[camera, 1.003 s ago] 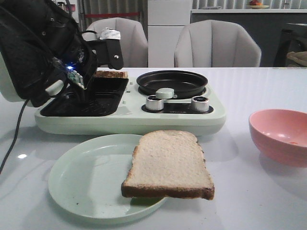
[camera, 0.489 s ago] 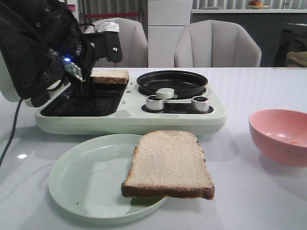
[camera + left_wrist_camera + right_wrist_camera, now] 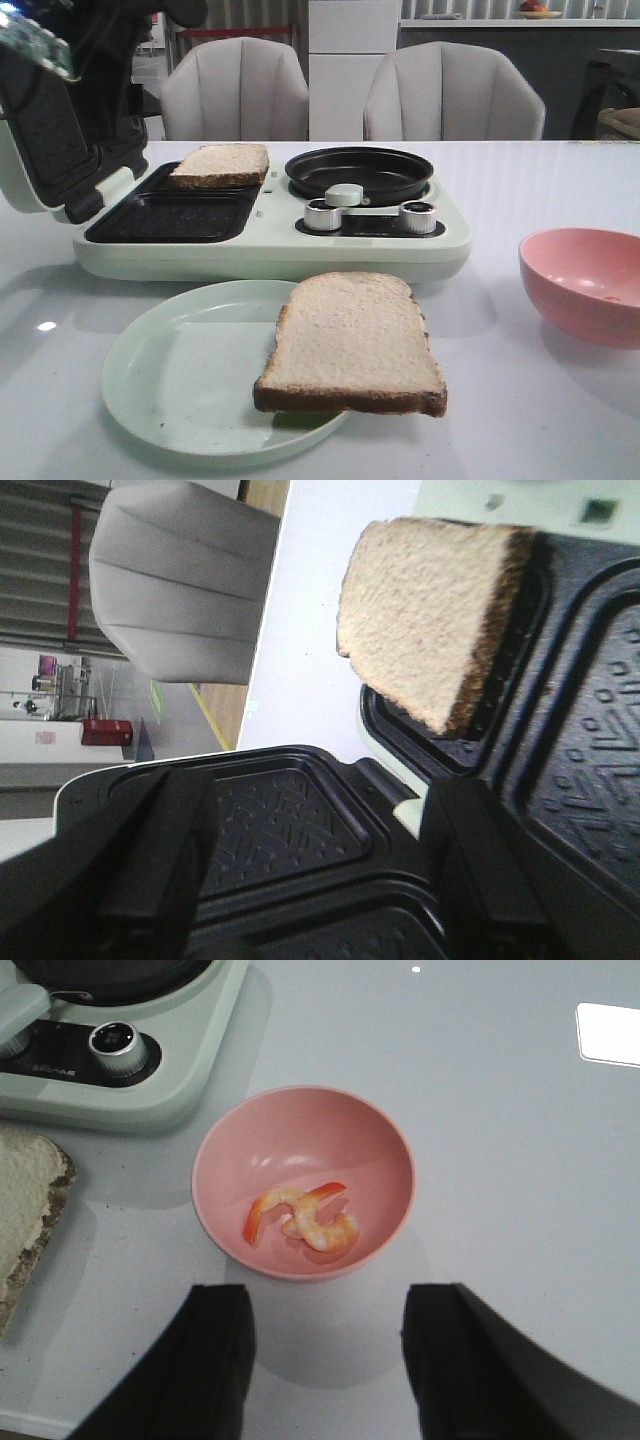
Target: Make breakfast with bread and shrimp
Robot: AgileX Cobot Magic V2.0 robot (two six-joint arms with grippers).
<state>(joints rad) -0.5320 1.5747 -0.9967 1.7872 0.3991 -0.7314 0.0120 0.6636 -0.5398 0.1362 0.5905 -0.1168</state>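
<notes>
One bread slice (image 3: pixel 221 163) lies slanted on the far grill plate of the pale green sandwich maker (image 3: pixel 270 250); it also shows in the left wrist view (image 3: pixel 430 610). A second bread slice (image 3: pixel 352 340) lies on the pale green plate (image 3: pixel 170 380), overhanging its right rim. Two shrimp (image 3: pixel 305 1217) lie in the pink bowl (image 3: pixel 220 1160), which stands at the right in the front view (image 3: pixel 585 285). My left gripper (image 3: pixel 320 870) is open and empty, up beside the maker's raised lid (image 3: pixel 45 130). My right gripper (image 3: pixel 330 1360) is open and empty, just short of the bowl.
A round black pan (image 3: pixel 358 172) sits on the maker's right side above two knobs (image 3: pixel 322 214). Only the left arm (image 3: pixel 100 40) shows at the top left of the front view. Two grey chairs (image 3: pixel 450 95) stand behind the table.
My left gripper has let go of the bread slice on the far grill plate and has risen up and to the left, away from the maker.
</notes>
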